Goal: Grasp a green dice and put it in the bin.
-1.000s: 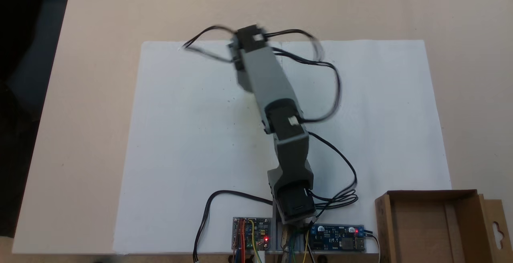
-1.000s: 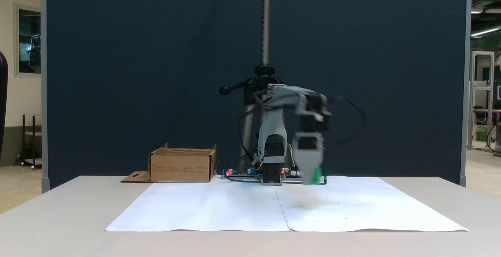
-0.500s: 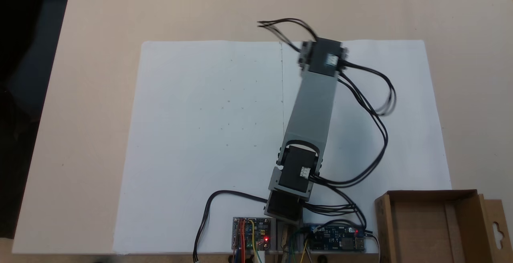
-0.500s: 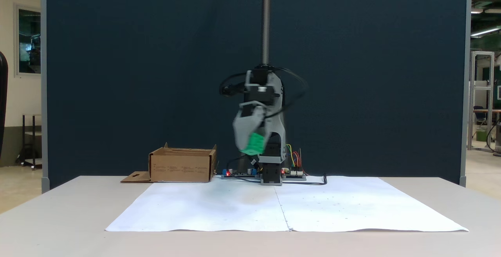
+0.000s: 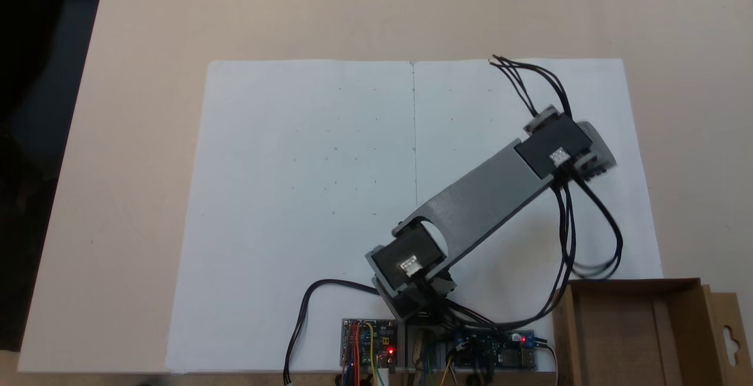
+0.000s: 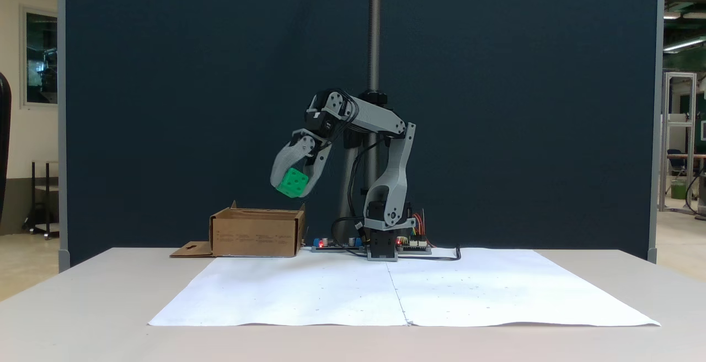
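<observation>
In a fixed view, the green dice (image 6: 292, 182) hangs in the air, pips facing the camera, with my gripper (image 6: 293, 189) shut on it between two grey fingers (image 6: 281, 164). There it sits a little above the right end of the bin (image 6: 256, 234), a low brown cardboard box. From above, the black wrist (image 5: 557, 148) covers part of the gripper and all of the dice. It hovers over the right part of the white paper (image 5: 306, 198), well short of the bin (image 5: 632, 285) at the bottom right corner.
Circuit boards (image 5: 369, 342) with red lights and loose black cables (image 5: 588, 227) lie around the arm's base (image 6: 383, 243). The bin's flap (image 6: 190, 250) lies flat on the table beside it. A metal pole (image 6: 375, 25) and a dark blue partition stand behind.
The arm has swung across the paper toward the bin's side, carrying the dice. The dice rose from near the table to above the height of the bin's walls.
</observation>
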Controlling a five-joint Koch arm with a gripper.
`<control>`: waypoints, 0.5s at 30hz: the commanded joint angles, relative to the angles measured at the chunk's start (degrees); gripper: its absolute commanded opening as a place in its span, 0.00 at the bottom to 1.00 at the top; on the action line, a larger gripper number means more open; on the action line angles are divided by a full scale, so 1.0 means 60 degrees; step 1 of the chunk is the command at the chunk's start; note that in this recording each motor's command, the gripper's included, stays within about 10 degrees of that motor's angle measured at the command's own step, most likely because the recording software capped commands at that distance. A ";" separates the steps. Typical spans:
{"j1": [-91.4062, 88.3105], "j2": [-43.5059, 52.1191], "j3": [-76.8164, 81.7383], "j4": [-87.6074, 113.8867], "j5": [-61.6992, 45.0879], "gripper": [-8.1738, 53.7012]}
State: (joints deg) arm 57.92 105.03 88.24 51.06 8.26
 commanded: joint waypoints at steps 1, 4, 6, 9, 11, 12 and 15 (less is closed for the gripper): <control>0.1465 0.0527 -0.0747 0.0103 -0.1187 0.32; 0.2549 0.0586 -0.0937 0.0103 -0.1670 0.32; 0.3223 0.0586 -0.1069 0.0088 -0.1948 0.32; 0.4131 0.0571 -0.1304 0.0088 -0.2417 0.32; 0.4834 0.0542 -0.1348 0.0088 -0.2886 0.32; 0.5479 0.0425 -0.1333 0.0103 -0.3237 0.32; 0.6299 -0.0088 -0.1348 0.0015 -0.3911 0.32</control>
State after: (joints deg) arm 93.69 104.50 84.29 51.06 -8.70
